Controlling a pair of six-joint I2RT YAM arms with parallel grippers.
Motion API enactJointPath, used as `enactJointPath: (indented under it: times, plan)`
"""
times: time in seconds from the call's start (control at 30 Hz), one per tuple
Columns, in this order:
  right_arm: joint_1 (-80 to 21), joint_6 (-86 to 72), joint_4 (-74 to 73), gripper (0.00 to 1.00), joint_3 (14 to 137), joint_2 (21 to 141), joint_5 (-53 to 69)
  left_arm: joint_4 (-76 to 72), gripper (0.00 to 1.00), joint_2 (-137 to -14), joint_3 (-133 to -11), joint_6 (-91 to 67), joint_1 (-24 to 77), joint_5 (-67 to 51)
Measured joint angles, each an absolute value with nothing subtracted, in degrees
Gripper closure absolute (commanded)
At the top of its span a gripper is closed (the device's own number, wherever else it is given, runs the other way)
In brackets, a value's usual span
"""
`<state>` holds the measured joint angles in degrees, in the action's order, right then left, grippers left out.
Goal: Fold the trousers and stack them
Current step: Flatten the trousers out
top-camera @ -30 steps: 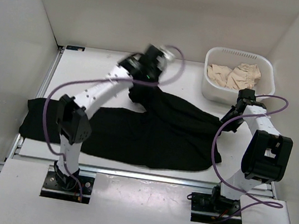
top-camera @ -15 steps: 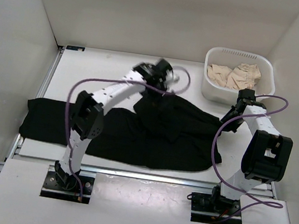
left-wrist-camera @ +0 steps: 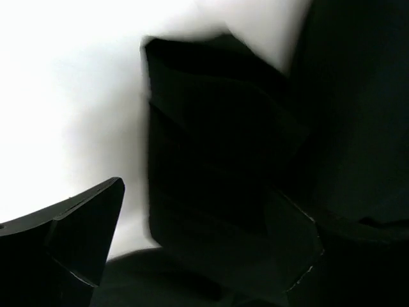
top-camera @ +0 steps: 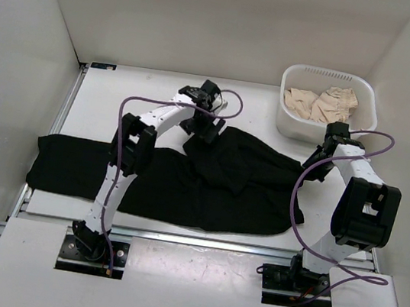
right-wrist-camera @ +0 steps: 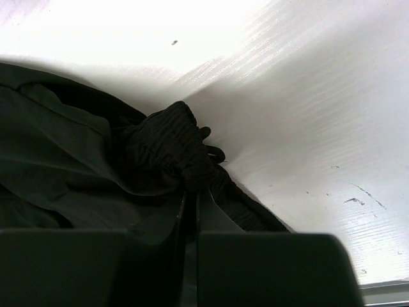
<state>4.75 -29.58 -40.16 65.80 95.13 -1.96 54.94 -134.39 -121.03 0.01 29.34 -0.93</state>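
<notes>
**Down comes the left pincer [top-camera: 207, 128], and it lets the trousers [top-camera: 185, 185] go**

A second ago the left arm was up high near the back of the table [top-camera: 120, 102], holding a bit of the black cloth in the air. Now that arm has swung down and a little toward the front. Its pincer hangs low over the cloth with its two fingers spread wide, and nothing is in them. The cloth it held has dropped and now lies as a dark folded flap on top of the rest of the trousers. In the left wrist view, a folded black edge sits between the two open fingers, with white table to its left.

The right arm has not moved. The right pincer [top-camera: 312, 168] is squeezed tight on a bunched-up bit of the trousers at their far right corner. The right wrist view shows the black cloth pinched between its closed fingers, low over the table.

The trousers lie flat across the middle of the table, from the left edge over to the right arm. They look thicker in the middle, where the flap fell.

A white basket [top-camera: 289, 124] stands at the back right corner, just behind the right pincer. Some tan cloth [top-camera: 324, 103] is crumpled inside it.
</notes>
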Motion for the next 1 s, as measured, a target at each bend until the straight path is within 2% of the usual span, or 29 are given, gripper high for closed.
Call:
enactJointPath:
  times: [0.07,0.1,0.17,0.2,0.4,0.57,0.77,0.9,1.0]
  plan:
    - [4.8,-29.6,-40.2,1.00,65.8,95.1,-2.0,55.5,0.17,-135.3,-118.1,-0.1,30.3,-2.5]
    - [4.8,-29.6,-40.2,1.00,65.8,95.1,-2.0,55.7,0.42,-135.4,-117.2,-0.2,30.5,-2.8]
    - [4.8,-29.6,-40.2,1.00,65.8,95.1,-2.0,56.0,0.78,-135.4,-115.8,-0.3,30.6,-3.3]
    - [4.8,-29.6,-40.2,1.00,65.8,95.1,-2.0,56.3,0.86,-135.4,-115.6,-0.5,30.5,-3.4]
    - [4.8,-29.6,-40.1,1.00,65.2,95.0,-3.1,56.7,0.86,-132.1,-115.7,0.0,28.0,-1.8]
    - [5.8,-29.5,-40.4,1.00,64.6,95.0,-5.0,54.3,0.86,-120.0,-114.6,0.0,22.4,2.6]
    - [8.3,-28.1,-40.6,1.00,64.6,95.0,-6.9,49.6,0.85,-105.2,-107.8,0.0,12.9,9.7]
    - [9.2,-26.7,-41.9,1.00,65.3,95.0,-7.7,47.4,0.82,-105.3,-101.4,0.0,6.4,13.8]
    - [10.0,-25.6,-42.8,1.00,66.5,95.0,-8.3,47.3,0.77,-108.3,-97.1,0.1,1.8,15.1]
